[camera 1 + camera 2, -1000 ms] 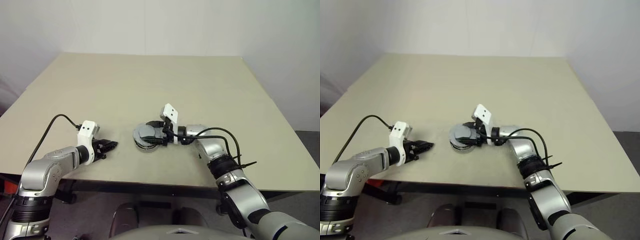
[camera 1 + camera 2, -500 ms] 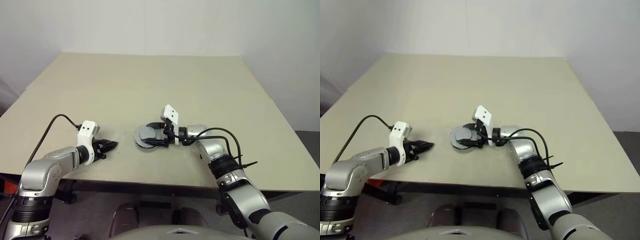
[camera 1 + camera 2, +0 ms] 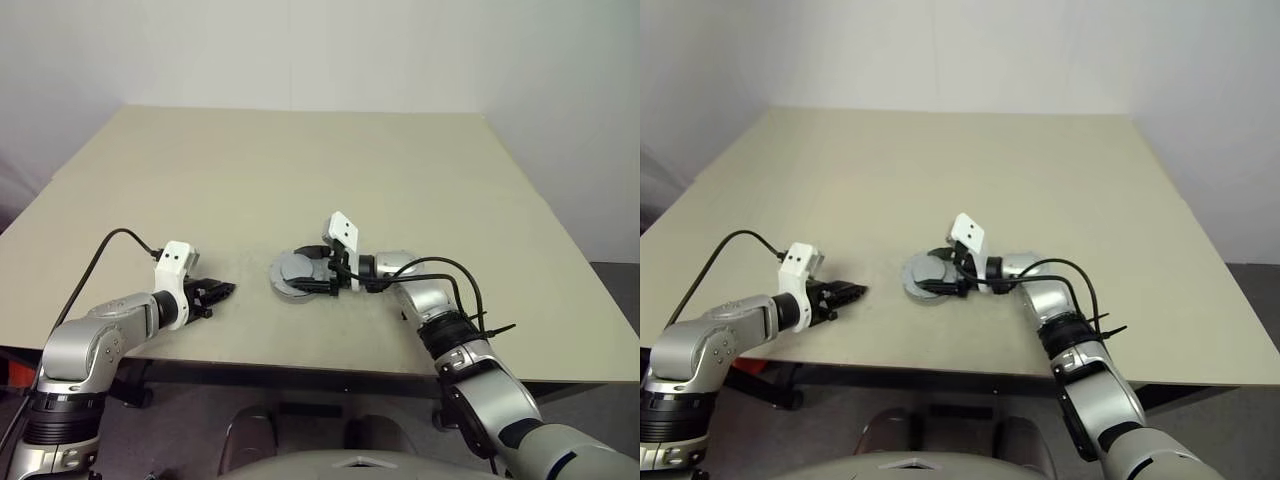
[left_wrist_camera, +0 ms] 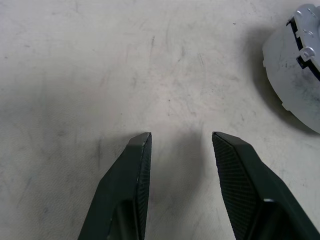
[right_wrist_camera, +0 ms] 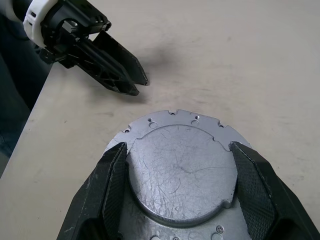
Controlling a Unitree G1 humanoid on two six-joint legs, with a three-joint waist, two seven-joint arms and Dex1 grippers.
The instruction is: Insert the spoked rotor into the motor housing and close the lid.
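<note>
Though low over the table (image 3: 420,200), right gripper (image 5: 177,150) jaws astride the lid (image 5: 180,175); left gripper (image 4: 180,142) agape.

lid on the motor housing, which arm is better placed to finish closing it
Right. The right gripper already straddles the lid, fingers at its rim. The left gripper sits open over bare table, off to the side.

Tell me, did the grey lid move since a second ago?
Yes. The lid was tilted up in the right gripper before; now it lies flatter and lower, while the left gripper on the table stays put.
</note>
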